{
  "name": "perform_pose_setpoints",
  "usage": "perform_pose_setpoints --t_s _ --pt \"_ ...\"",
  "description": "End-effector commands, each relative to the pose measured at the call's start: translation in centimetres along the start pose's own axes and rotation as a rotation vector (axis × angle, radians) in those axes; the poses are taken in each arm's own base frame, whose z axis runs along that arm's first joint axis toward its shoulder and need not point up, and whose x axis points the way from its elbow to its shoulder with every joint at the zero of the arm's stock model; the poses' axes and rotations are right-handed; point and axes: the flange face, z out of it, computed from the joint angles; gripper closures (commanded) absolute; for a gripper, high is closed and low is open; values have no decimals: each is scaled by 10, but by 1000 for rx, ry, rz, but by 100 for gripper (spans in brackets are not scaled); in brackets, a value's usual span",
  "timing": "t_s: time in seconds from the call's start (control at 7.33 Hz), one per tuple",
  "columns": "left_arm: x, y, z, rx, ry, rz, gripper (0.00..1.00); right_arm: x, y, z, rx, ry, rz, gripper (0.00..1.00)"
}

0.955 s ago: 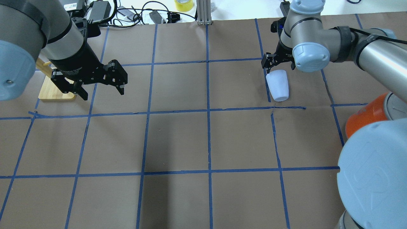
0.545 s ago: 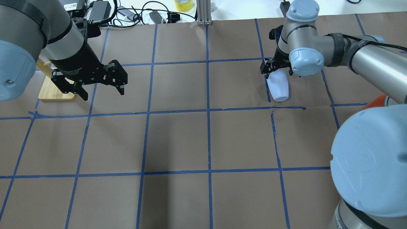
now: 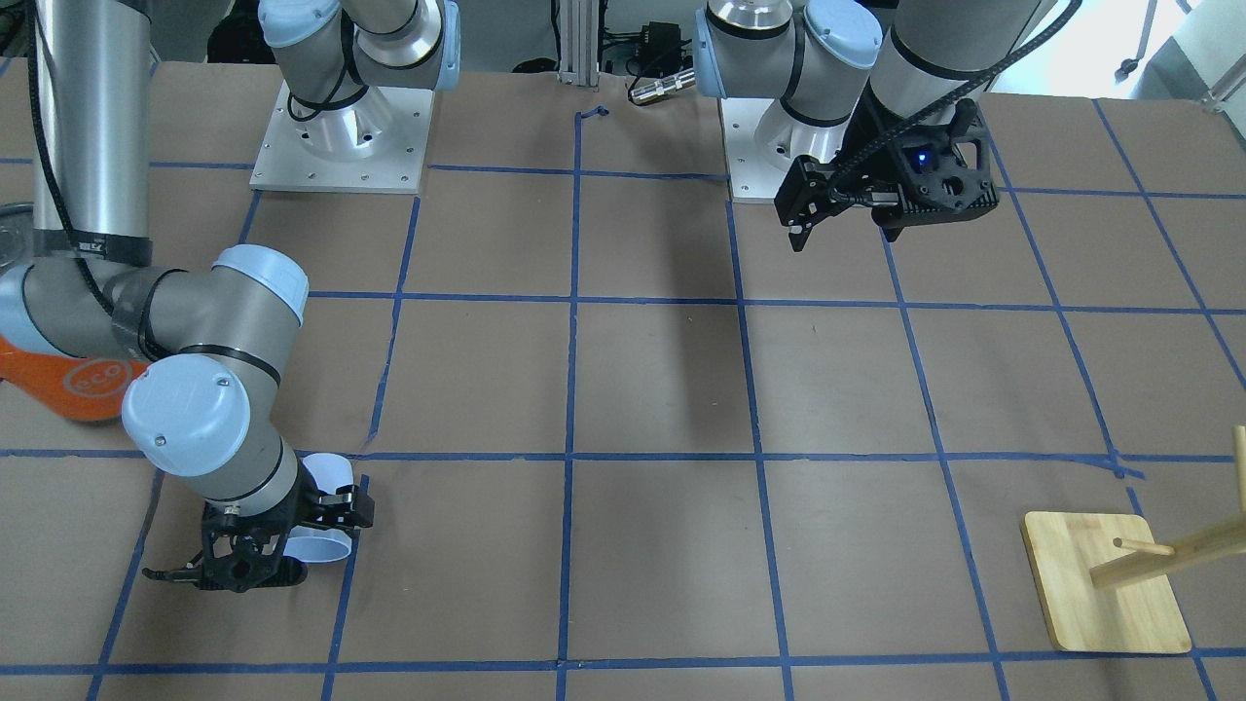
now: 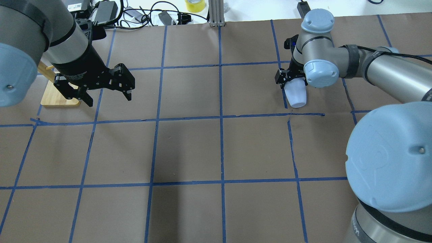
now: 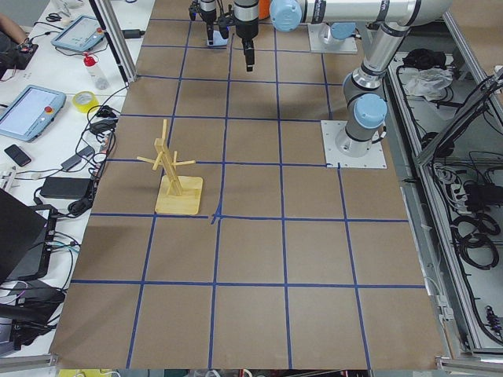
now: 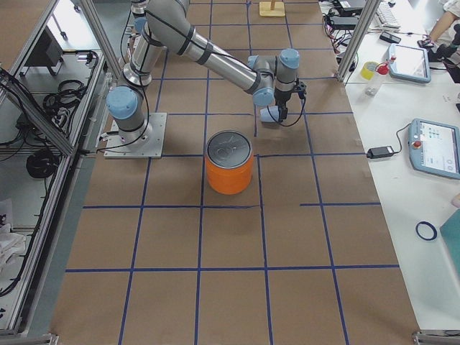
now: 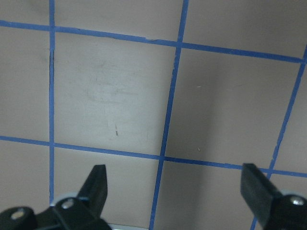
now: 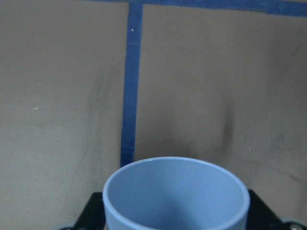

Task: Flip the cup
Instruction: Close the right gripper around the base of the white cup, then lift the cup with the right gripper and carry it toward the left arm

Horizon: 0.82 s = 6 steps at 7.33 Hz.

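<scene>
The cup [image 4: 296,95] is a small pale bluish-white tumbler that seems to lie on its side on the brown paper, mouth pointing away from the robot's base. It also shows in the front view [image 3: 326,479] and the right side view [image 6: 269,115]. My right gripper [image 4: 293,82] is low over its mouth end, open, with a finger on each side. In the right wrist view the light blue inside [image 8: 176,197] fills the gap between the fingers [image 8: 97,211]. My left gripper [image 4: 109,100] hangs open and empty above the table, far to the left, and shows open in its wrist view [image 7: 175,184].
A large orange can with a silver lid [image 6: 229,164] stands nearer the robot than the cup, partly behind my right arm in the front view [image 3: 58,391]. A wooden peg stand [image 4: 60,97] sits at the far left. Cables and a tape roll [image 4: 195,5] lie beyond the paper's far edge.
My right gripper has come down onto the cup's far end and now straddles it. The right arm now hides the orange can in the top view. The left arm has not moved.
</scene>
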Motion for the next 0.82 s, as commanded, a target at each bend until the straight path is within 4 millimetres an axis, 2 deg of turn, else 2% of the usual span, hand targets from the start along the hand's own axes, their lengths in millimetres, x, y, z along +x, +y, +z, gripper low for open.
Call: perform_pose_setpoints --t_s 0.0,0.14,0.27,0.41,0.55,0.68 --pt "-2 -1 -3 5 4 -5 0 0 0 5 6 4 -5 17" --pt "-3 -1 -8 16 1 -4 0 0 0 4 8 2 -14 70" --pt "-3 0 -8 15 -2 -6 0 1 -2 -3 21 4 -19 90" --pt "-1 0 -9 17 7 -2 0 -1 -5 -30 63 -9 -23 91" --pt "-1 1 -6 6 8 -2 0 -16 -2 -74 127 -8 -58 91" --pt "0 1 -6 7 14 -2 0 -52 6 -91 146 -45 -122 93"
